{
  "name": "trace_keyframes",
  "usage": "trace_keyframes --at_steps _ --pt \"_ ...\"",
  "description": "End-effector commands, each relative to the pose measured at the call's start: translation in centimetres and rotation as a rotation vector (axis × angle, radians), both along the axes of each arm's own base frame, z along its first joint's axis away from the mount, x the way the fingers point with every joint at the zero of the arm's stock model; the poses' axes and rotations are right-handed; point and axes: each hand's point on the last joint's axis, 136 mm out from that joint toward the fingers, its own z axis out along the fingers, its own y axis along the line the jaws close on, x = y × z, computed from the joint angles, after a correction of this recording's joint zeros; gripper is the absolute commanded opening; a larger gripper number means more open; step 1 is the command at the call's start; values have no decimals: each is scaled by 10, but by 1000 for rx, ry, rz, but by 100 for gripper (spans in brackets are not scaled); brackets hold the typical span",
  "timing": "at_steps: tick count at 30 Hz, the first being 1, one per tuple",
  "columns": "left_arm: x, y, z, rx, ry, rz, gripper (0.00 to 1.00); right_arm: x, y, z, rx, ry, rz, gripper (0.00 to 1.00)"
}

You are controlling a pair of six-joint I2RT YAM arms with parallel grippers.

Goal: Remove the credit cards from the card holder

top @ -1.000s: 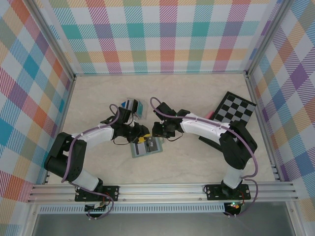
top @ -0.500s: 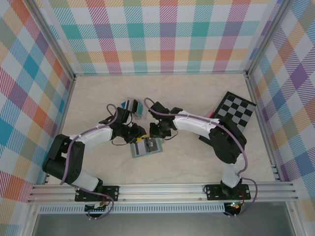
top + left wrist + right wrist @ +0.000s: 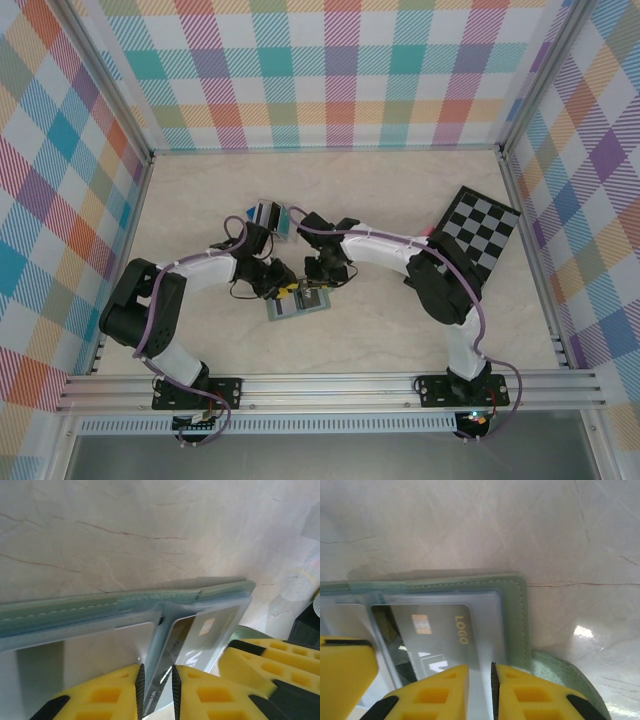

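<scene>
Card holder (image 3: 292, 310) lies open on the worktop (image 3: 400, 200), centre. Left tool (image 3: 156, 692) is nearly closed, over the holder, holding nothing. Right tool (image 3: 493, 690) is nearly closed, over the holder's right-hand card pocket.

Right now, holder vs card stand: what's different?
The holder lies flat and open; the stand sits farther back with its cards on edge. The holder is grey-green with pale pockets; the stand is clear plastic. Both the left gripper and right gripper are at the holder; neither is at the stand. Shared: both hold cards and rest on the table.
</scene>
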Motion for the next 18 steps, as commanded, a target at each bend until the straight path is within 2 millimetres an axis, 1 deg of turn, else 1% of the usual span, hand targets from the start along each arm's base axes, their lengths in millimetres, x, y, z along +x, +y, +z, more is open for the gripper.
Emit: trace_keyframes --at_steps 1,4,11,18 --pt "-2 -10 6 -16 3 -39 23 -5 2 -2 -10 33 8 21" --pt "-3 -11 8 -13 1 -47 23 -7 3 -6 -9 51 14 21" --pt "-6 -9 0 5 18 -51 23 -10 5 -11 -6 75 20 22" --pt "-6 -8 -3 13 24 -54 23 -11 5 -14 -15 85 22 22"
